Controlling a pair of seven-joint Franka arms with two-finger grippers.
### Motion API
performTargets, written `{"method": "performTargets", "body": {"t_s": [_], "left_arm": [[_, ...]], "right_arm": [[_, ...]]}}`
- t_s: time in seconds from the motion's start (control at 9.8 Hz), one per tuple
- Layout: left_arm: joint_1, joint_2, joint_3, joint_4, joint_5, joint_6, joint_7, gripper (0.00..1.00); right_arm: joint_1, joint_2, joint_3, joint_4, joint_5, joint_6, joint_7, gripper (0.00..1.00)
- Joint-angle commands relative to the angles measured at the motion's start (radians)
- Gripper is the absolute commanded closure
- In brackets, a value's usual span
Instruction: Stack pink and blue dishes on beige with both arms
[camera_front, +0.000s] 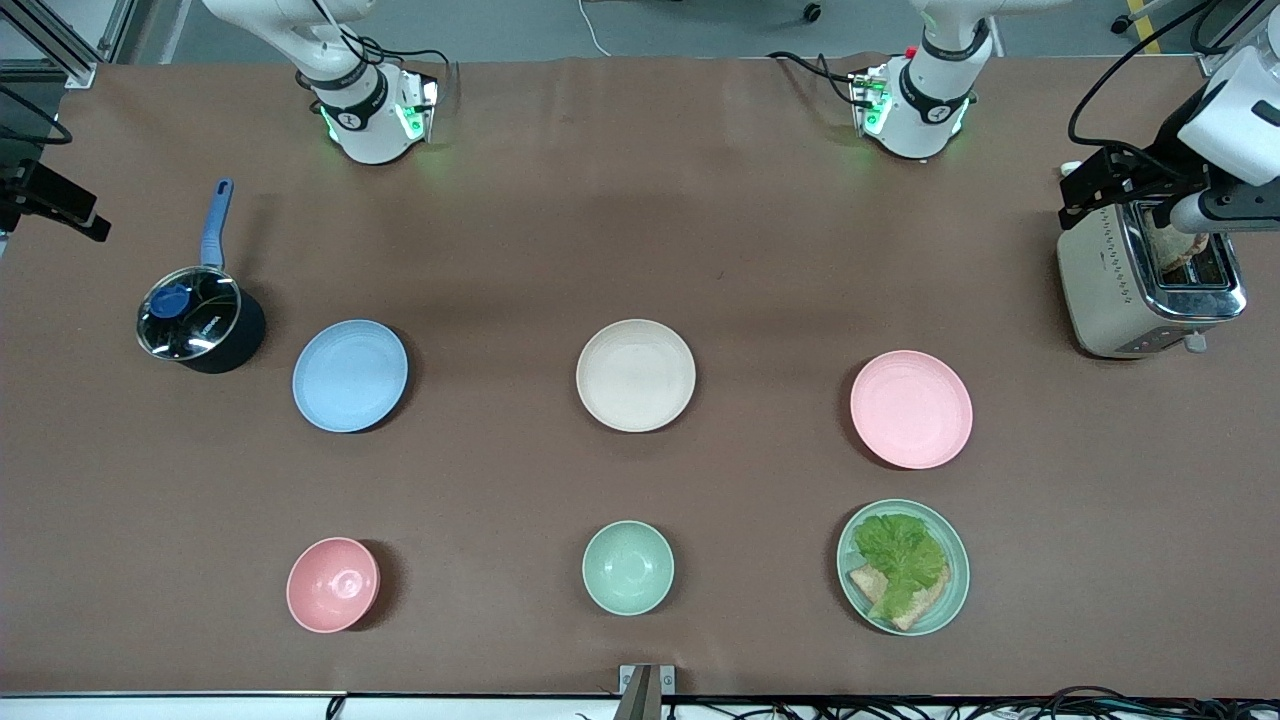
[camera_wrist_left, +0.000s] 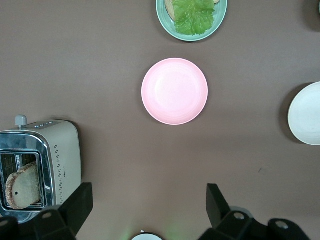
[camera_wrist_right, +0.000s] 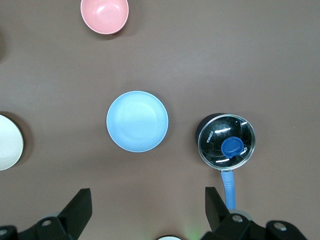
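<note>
Three plates lie in a row across the middle of the table. The cream-beige plate (camera_front: 636, 375) is in the centre. The pale blue plate (camera_front: 350, 375) is toward the right arm's end and the pale pink plate (camera_front: 911, 408) toward the left arm's end. My left gripper (camera_wrist_left: 148, 202) hangs open high over bare table between its base and the pink plate (camera_wrist_left: 174, 91), holding nothing. My right gripper (camera_wrist_right: 148, 205) is likewise open and empty, high over the table near the blue plate (camera_wrist_right: 137, 121). Both hands show in the front view.
Nearer the front camera sit a pink bowl (camera_front: 333, 584), a mint-green bowl (camera_front: 628, 567) and a mint-green plate (camera_front: 903, 567) with lettuce and bread. A lidded blue-handled pot (camera_front: 200, 320) stands beside the blue plate. A toaster (camera_front: 1150, 280) holding bread stands at the left arm's end.
</note>
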Motion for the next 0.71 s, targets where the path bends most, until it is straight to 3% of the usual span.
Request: {"method": "performTargets", "body": {"t_s": [0.0,0.31,0.51,0.61], "left_arm": [[-0.005,0.027,-0.005,0.006,0.022,0.0,0.002,0.0],[0.006,0.131,0.003,0.08,0.023,0.0,0.013,0.0],[0.025,0.211,0.005,0.053,0.025,0.09,0.013,0.0],[0.054,0.234,0.002,-0.008,0.023,0.167,0.016,0.0]], "right_arm": [[-0.01,0.011,0.0,0.022,-0.015,-0.012,-0.013,0.0],[-0.007,0.011,0.0,0.016,-0.012,-0.016,-0.013,0.0],[-0.01,0.011,-0.002,-0.017,-0.012,-0.013,-0.022,0.0],[-0.021,0.011,-0.003,-0.036,-0.012,-0.007,-0.027,0.0]]}}
